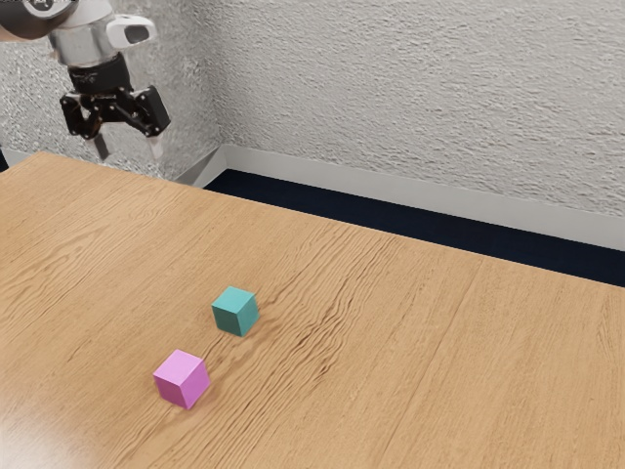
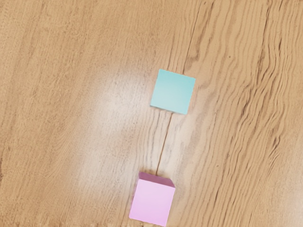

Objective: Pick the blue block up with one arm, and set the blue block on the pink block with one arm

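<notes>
High above the counter (image 1: 439, 342), your jaws hang open and empty; centre them over the blue block (image 1: 235, 312), square to its faces, then descend.

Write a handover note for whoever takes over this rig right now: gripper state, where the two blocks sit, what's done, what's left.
Gripper: the black two-finger gripper is open and empty, high above the wooden table at the exterior view's upper left.
Blocks: the small blue-green cube and the pink cube both rest on the table, apart, not touching.
Done: nothing yet; the blue-green cube is not grasped.
Left: descend, grasp the blue-green cube, lift it, set it on the pink cube.
</notes>
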### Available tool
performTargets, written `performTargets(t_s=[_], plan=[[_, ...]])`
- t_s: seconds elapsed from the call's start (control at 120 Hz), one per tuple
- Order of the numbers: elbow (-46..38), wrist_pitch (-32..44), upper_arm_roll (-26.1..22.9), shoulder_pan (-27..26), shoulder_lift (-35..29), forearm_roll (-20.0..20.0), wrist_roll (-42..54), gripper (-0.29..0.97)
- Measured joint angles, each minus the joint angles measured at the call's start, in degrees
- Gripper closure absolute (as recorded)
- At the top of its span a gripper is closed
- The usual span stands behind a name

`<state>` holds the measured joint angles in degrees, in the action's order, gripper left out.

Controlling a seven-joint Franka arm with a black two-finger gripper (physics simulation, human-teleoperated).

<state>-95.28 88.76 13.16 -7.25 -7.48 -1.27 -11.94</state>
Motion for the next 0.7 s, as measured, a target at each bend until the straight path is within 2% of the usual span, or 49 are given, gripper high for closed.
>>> performTargets(t_s=[0.175,0.242,0.325,0.475,0.7], plan=[[-3.03,-0.06,1.02,-0.72,-0.6,-0.36,-8.91,0.0],[-4.2,-0.36,-0.13,-1.05,-0.47,-0.52,-11.76,0.0],[-3.63,0.81,-1.5,-0.64,6.64,-0.53,-13.55,0.0],[-3.29,9.62,-2.8,0.56,18.69,-0.66,-12.17,0.0],[-8.71,23.42,-3.39,0.97,22.82,-1.35,-8.89,0.0]])
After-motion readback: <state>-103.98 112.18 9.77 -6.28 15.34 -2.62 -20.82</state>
